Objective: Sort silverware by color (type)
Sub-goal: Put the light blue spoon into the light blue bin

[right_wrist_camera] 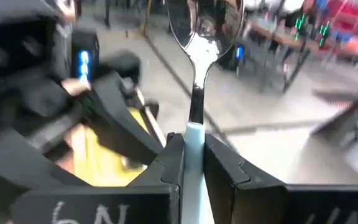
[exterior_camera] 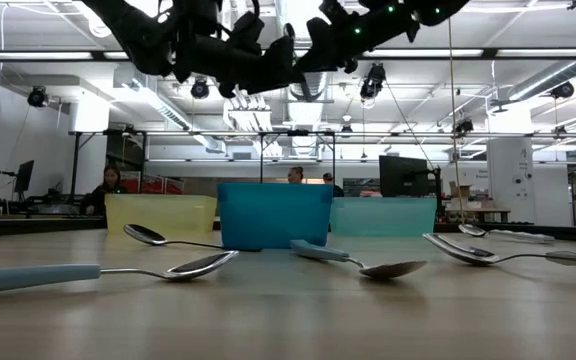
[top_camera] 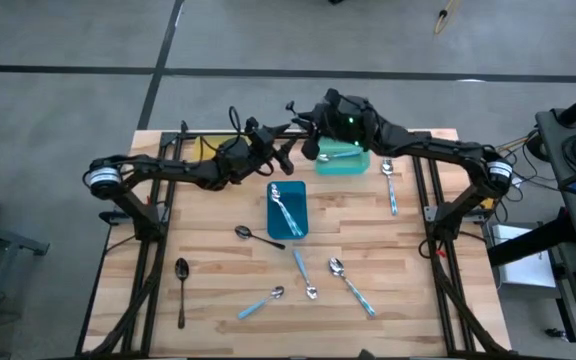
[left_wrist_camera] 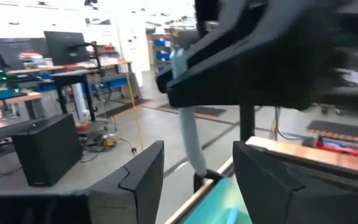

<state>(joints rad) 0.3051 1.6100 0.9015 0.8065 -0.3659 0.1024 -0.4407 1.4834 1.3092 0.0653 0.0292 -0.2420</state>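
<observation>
Right gripper (right_wrist_camera: 192,162) is clamped on the light blue handle of a spoon (right_wrist_camera: 197,37), whose long axis runs straight out between the fingers, silver bowl leading and pointing away from the wrist. In the high view this gripper (top_camera: 310,140) is raised over the far side of the table, just beside the teal tray (top_camera: 344,162), and faces the left gripper (top_camera: 273,155), which is raised close by. The held spoon's bowl and neck can be picked out from above, sticking out past the fingertips.

Left gripper's fingers stand apart with nothing between them in its wrist view (left_wrist_camera: 197,168); beyond them a pale blue handle (left_wrist_camera: 188,124) hangs from the other arm's dark hardware, though its bowl end is hidden.

On the table, the blue tray (top_camera: 287,211) holds blue-handled spoons lying lengthwise along it; how many is hard to tell. More blue-handled spoons lie loose: one (top_camera: 391,186) near the right side pointing toward and away from the far edge, and three near the front at (top_camera: 304,273), (top_camera: 353,285) and (top_camera: 261,302), each at a slant. Two dark spoons lie at (top_camera: 257,236) and (top_camera: 182,290). The yellow tray (top_camera: 205,148) is mostly covered by the left arm.
</observation>
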